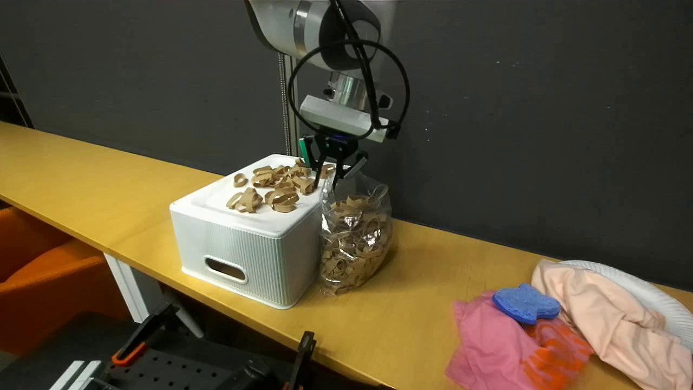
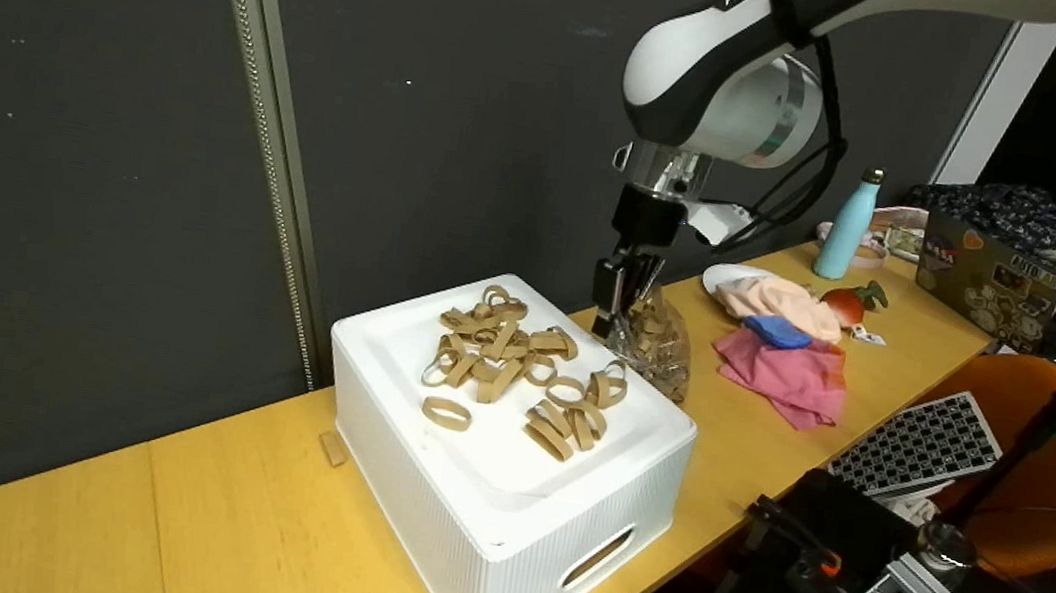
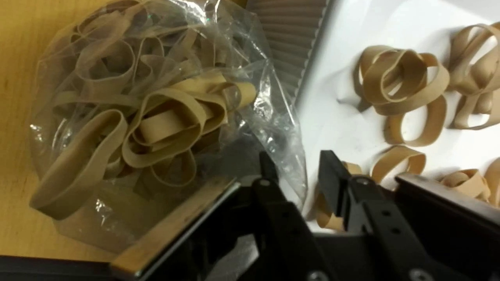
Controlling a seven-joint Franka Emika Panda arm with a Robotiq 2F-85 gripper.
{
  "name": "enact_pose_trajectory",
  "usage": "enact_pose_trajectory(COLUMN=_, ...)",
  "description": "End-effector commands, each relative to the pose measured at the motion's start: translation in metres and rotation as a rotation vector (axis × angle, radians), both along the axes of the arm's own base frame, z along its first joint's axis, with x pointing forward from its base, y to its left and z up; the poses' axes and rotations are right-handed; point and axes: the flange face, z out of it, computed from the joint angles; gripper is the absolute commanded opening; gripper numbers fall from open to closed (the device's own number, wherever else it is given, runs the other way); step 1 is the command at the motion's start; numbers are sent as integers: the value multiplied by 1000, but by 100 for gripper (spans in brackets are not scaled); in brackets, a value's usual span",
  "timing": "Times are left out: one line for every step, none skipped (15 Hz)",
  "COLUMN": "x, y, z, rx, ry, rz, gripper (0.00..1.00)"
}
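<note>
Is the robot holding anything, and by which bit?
Nothing: the gripper is open, its jaws apart, with the rim of the clear bag between them.

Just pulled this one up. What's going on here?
A robot arm has its tool at the mouth of a clear plastic bag of tan loops, standing on the table beside a white box. The fingers are apart, with the bag's edge between them in the wrist view, so no closed grip shows. Loose loops lie atop the box. Further along, a blue sponge rests on a pink cloth.

A blue sponge (image 1: 525, 304) lies on a pink cloth (image 1: 495, 344).
</note>
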Motion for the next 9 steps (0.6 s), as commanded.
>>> enact_pose_trajectory(x=2, y=-2, z=11, rx=9, ry=15, rz=-17, gripper=5)
enact_pose_trajectory(x=2, y=-3, z=11, rx=13, ry=21, rz=-25, gripper=0)
enact_pose_trajectory(x=3, y=-3, z=13, rx=13, ry=25, rz=-30, gripper=0)
enact_pose_trajectory(x=2, y=-3, z=16, rx=12, ry=28, rz=-33, gripper=0)
enact_pose_trajectory(x=3, y=-3, z=21, rx=10, ry=30, rz=-39, gripper=0)
enact_pose_trajectory(x=4, y=-4, z=25, rx=10, ry=28, rz=-44, gripper=0)
enact_pose_trajectory(x=6, y=-5, z=31, rx=8, ry=22, rz=-50, gripper=0)
enact_pose_trajectory(x=7, y=-6, z=36, rx=7, ry=14, rz=-54, gripper=0)
enact_pose_trajectory(x=7, y=-8, z=40, rx=6, ry=10, rz=-56, gripper=0)
